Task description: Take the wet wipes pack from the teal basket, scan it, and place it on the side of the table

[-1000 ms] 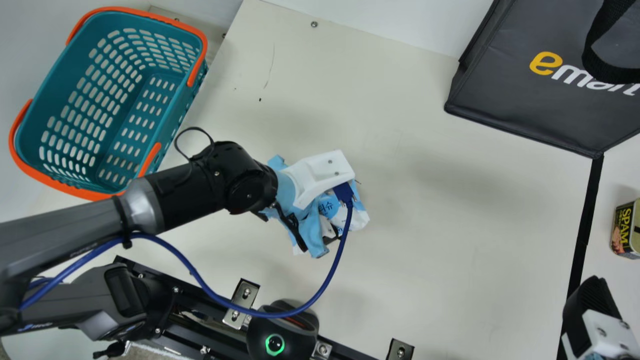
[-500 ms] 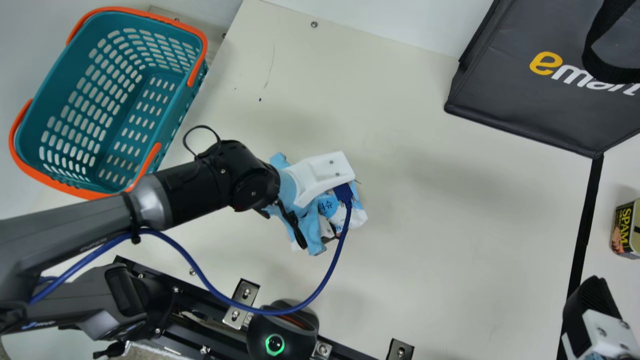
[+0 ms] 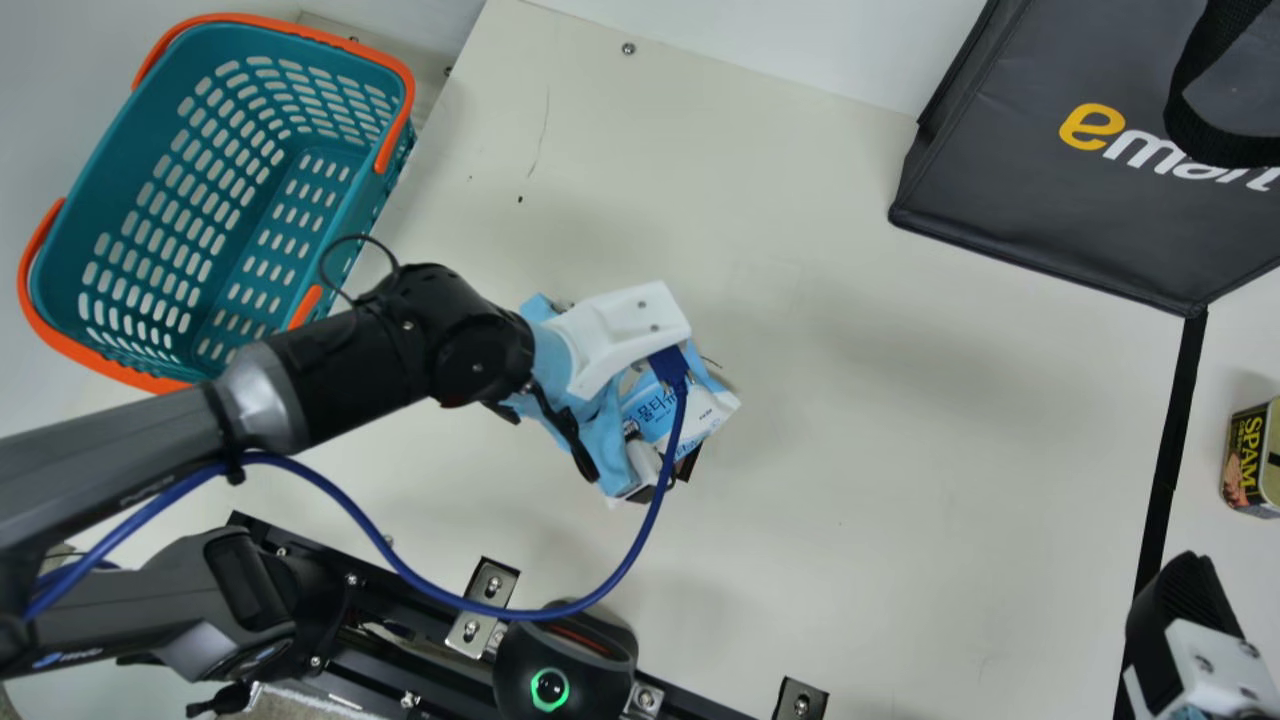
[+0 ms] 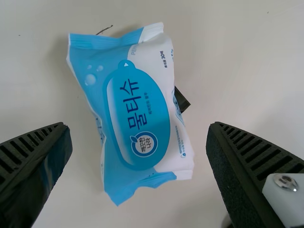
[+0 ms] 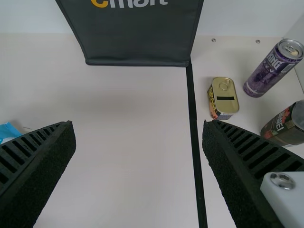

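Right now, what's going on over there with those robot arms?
The left end effector is open over the wet wipes pack, one finger off to each side, without gripping it. The pack lies on the table, outside the teal basket. The right end effector is open too, holding nothing. I can't tell whether the pack has been scanned.

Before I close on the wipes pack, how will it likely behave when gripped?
The wipes pack will probably squash somewhat between the jaws, since its film wrapper is puffed and creased. It seems unlikely to roll, lying broad side down on the table. The smooth, slightly shiny film might slip if pinched lightly.
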Tool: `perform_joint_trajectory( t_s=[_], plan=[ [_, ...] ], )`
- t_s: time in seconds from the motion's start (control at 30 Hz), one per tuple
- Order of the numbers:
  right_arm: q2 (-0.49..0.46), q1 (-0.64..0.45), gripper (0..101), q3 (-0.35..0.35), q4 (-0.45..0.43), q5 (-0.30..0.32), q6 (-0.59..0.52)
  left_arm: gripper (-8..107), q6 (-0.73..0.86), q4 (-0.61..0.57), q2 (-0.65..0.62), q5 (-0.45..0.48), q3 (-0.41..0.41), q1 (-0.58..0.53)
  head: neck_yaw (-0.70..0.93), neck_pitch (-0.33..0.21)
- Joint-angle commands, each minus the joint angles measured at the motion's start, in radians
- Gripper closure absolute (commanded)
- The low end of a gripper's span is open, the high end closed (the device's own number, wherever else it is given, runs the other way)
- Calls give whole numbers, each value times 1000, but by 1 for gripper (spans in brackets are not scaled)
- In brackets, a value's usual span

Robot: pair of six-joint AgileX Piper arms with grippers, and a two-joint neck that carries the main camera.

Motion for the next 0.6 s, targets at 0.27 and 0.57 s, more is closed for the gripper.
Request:
perform_joint_trajectory(
  t_s=[0.27, 0.57],
  plan=[
    [0, 0, 6, 0, 0, 0, 0, 9, -12, -41, -118, 101, -4, 114, 2, -29],
    [0, 0, 6, 0, 0, 0, 0, 9, -92, -8, -225, 176, -25, 233, 2, -29]
  ],
)
